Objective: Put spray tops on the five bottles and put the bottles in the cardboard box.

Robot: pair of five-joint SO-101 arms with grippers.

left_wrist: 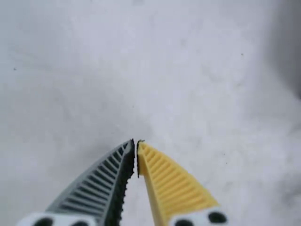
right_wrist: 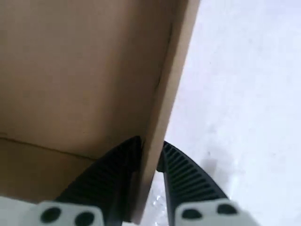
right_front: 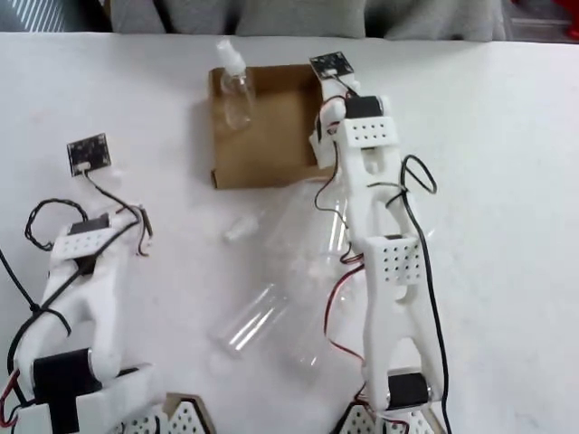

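While one bottle [right_front: 237,98] lies in the box [right_front: 271,149], in its far left corner with a spray top [right_front: 230,54] on it that pokes past the far wall, the other bottles [right_front: 258,318] lie on the table [right_front: 507,136]. They are clear and rest on their sides between the two arms, just beyond the box's near wall. One lies nearer the arm bases and the others overlap closer to the box, so their number cannot be told. A small white piece [right_front: 237,228] lies on the table beside them, too faint to identify.

At the box's right wall is the right gripper [right_front: 324,127]. In the right wrist view, the gripper [right_wrist: 150,148] straddles that wall of the box [right_wrist: 70,70]. One finger is inside and one outside over the table [right_wrist: 244,94], and the jaws are clamped on the cardboard.

Well apart from the box and bottles, at the table's left side, the left gripper [left_wrist: 136,143] hangs over the white table [left_wrist: 188,70]. Its jaws are together, tips touching, and hold nothing.
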